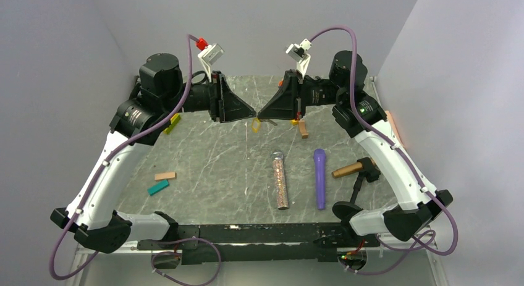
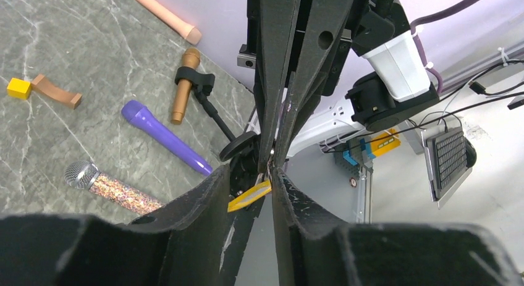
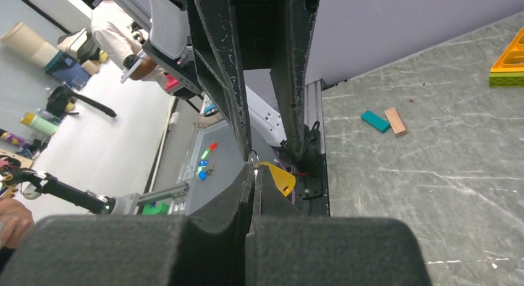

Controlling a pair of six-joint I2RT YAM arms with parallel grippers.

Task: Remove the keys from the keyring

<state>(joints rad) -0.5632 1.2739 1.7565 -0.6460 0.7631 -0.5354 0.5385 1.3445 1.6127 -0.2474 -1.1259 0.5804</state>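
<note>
Upper centre: right gripper [image 3: 253,167] jaws clamp thin metal keyring [image 3: 253,155]; left gripper [image 2: 270,178] jaws slightly apart around tiny flat yellow key [image 2: 249,196] tag. Likely light, stiff, slippery; grip its flat faces.

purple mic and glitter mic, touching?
Apart. The top view shows the purple mic and the glitter mic lying side by side, with a strip of bare table between them along their whole length.

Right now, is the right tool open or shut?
Shut. In the right wrist view the right tool has its fingers pressed together with no gap. What they pinch: a thin metal keyring.
</note>
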